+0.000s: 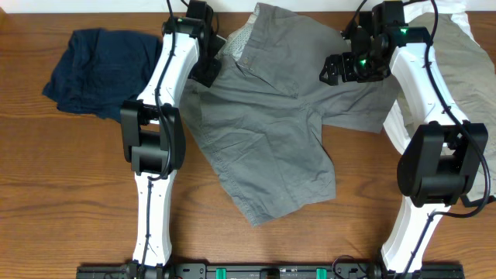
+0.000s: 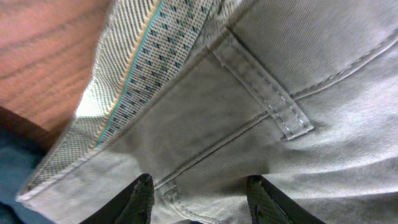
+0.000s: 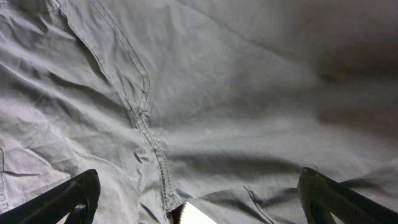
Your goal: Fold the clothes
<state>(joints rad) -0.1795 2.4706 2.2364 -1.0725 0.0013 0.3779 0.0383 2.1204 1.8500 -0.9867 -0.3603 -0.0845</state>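
Observation:
The mid-grey shorts [image 1: 263, 132] lie spread on the table's middle, with the waistband at the back left and one leg toward the front. The paler dotted inner waistband [image 2: 143, 68] and a belt loop [image 2: 261, 87] show in the left wrist view. My left gripper [image 1: 206, 68] is at the waistband's left end; its fingers [image 2: 200, 200] are open, with grey cloth between them. My right gripper [image 1: 335, 70] hovers over the shorts' right side. Its fingers [image 3: 199, 199] are wide open above the grey cloth [image 3: 236, 93] and a seam [image 3: 146, 124].
A navy garment [image 1: 97, 70] lies crumpled at the back left; its edge shows in the left wrist view [image 2: 15, 168]. A khaki-beige garment [image 1: 457, 58] on white cloth [image 1: 395, 128] lies at the back right, under the right arm. Bare wooden table [image 1: 54, 201] lies in front.

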